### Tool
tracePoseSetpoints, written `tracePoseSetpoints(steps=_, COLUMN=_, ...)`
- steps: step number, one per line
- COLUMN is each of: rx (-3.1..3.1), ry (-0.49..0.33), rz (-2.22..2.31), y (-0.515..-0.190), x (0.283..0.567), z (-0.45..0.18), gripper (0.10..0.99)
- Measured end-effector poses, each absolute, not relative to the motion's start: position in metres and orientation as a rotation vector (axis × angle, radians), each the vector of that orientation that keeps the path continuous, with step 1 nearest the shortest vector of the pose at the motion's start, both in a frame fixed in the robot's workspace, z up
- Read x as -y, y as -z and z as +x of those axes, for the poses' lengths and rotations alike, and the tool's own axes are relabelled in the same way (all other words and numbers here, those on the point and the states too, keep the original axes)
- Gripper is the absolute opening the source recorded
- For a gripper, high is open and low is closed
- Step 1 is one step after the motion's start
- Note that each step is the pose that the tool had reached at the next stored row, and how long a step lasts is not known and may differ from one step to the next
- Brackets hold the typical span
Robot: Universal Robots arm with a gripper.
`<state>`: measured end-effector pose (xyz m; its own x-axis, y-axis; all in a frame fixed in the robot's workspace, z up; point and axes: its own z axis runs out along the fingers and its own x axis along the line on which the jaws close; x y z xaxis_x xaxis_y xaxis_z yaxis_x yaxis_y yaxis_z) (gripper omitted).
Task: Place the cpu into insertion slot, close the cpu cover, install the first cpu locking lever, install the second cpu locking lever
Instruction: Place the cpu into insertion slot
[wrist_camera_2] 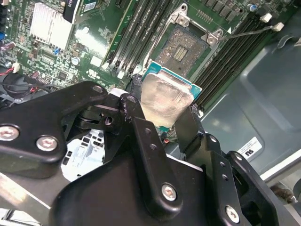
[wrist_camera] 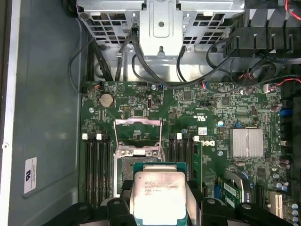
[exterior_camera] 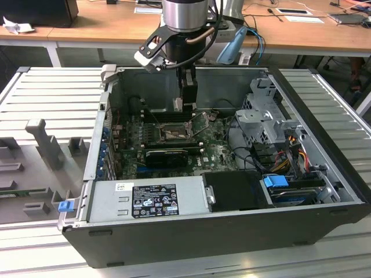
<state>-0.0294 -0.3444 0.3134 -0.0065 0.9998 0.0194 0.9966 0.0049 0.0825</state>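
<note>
Inside the open computer case (exterior_camera: 232,231), the gripper (exterior_camera: 186,105) is hovering over the motherboard (wrist_camera: 211,108), its fingers (wrist_camera_2: 141,129) clamping the cpu (wrist_camera: 159,195) by two edges above the insertion slot (wrist_camera_2: 181,49), whose cpu cover (wrist_camera: 138,150) is standing open. Placement is under way, I judge, and it is calling for a level, square seating. Printed text is showing on the power supply (exterior_camera: 110,200) label (exterior_camera: 155,201) and on the chip's lid.
</note>
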Motion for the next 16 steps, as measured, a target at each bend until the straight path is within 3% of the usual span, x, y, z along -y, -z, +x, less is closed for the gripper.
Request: tracePoseSetpoints(steps=16, rx=-2.188, ry=-0.112, rz=2.189, y=-0.301, x=0.344, z=-0.03, gripper=0.525)
